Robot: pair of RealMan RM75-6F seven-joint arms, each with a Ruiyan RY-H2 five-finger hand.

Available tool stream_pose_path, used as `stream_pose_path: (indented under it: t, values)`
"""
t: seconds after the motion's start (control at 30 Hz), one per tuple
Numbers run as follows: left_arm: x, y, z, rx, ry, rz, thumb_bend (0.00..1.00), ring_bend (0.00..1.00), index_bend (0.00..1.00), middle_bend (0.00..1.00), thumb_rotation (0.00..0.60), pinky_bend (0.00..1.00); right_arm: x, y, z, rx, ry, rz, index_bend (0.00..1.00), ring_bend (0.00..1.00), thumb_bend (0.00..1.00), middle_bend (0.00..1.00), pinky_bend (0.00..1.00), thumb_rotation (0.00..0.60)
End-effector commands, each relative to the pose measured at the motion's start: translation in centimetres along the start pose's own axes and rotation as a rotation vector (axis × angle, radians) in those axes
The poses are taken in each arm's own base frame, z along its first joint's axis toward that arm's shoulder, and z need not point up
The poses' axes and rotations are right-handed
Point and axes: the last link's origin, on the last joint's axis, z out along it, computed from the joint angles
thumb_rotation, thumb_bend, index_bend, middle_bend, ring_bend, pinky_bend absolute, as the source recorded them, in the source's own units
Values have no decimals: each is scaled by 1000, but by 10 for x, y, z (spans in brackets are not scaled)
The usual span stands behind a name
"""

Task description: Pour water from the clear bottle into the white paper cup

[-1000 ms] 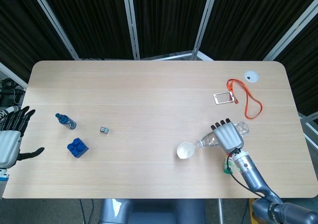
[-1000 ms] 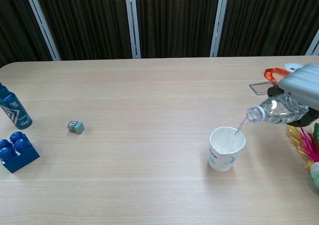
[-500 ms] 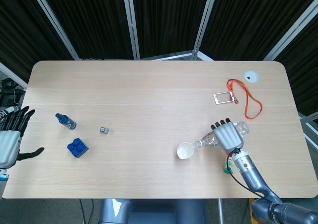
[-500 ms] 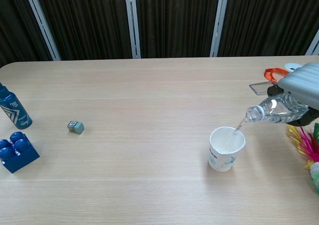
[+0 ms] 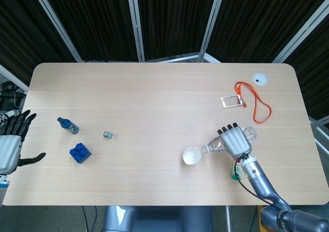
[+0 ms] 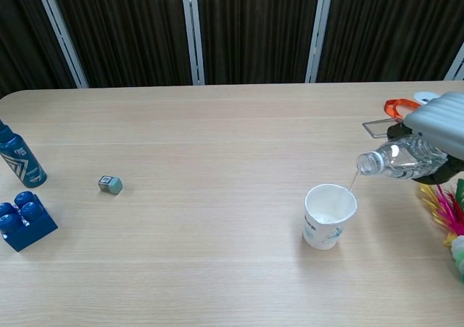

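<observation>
My right hand grips the clear bottle, which lies nearly level with its open neck pointing left, just above and right of the white paper cup. A thin thread of water falls from the neck to the cup's right rim. The cup stands upright on the table with some water in it. My left hand hangs open off the table's left edge, far from both.
A dark blue small bottle, a blue toy brick and a small grey cube sit at the left. An orange lanyard with a card and a white cap lie at the back right. Colourful feathers show beside my right wrist.
The bottle has levelled out a little and its neck has risen; the stream into the cup has thinned to a trickle. The left hand has not moved.
</observation>
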Motion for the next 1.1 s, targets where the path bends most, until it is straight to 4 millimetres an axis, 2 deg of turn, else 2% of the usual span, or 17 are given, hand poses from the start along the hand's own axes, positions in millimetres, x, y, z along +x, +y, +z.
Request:
stream_pose_path:
  t: [0.03, 0.27, 0.47, 0.7, 0.87, 1.1]
  values:
    - [0, 0, 0, 1, 0, 0, 0, 0, 0, 0, 600, 0, 1, 0, 1, -7, 4, 55, 501, 610, 457, 638, 553, 600]
    - [-1, 0, 1, 3, -4, 0, 0, 0, 0, 0, 600, 0, 11, 3, 6, -28, 18, 234, 501, 610, 456, 638, 553, 600]
    - [-1, -2, 3, 9, -8, 0, 0, 0, 0, 0, 600, 0, 24, 9, 18, -56, 53, 434, 501, 610, 457, 638, 553, 600]
    - [-3, -4, 6, 21, -17, 1, 0, 0, 0, 0, 600, 0, 33, 13, 44, -80, 70, 673, 501, 610, 456, 638, 553, 600]
    - [-6, -5, 10, 34, -28, 2, 0, 0, 0, 0, 600, 0, 32, 13, 65, -100, 25, 839, 501, 610, 458, 638, 552, 600]
    - [-10, -11, 15, 68, -50, 1, 0, 0, 0, 0, 600, 0, 27, 7, 90, -124, -25, 1189, 501, 610, 458, 638, 553, 600]
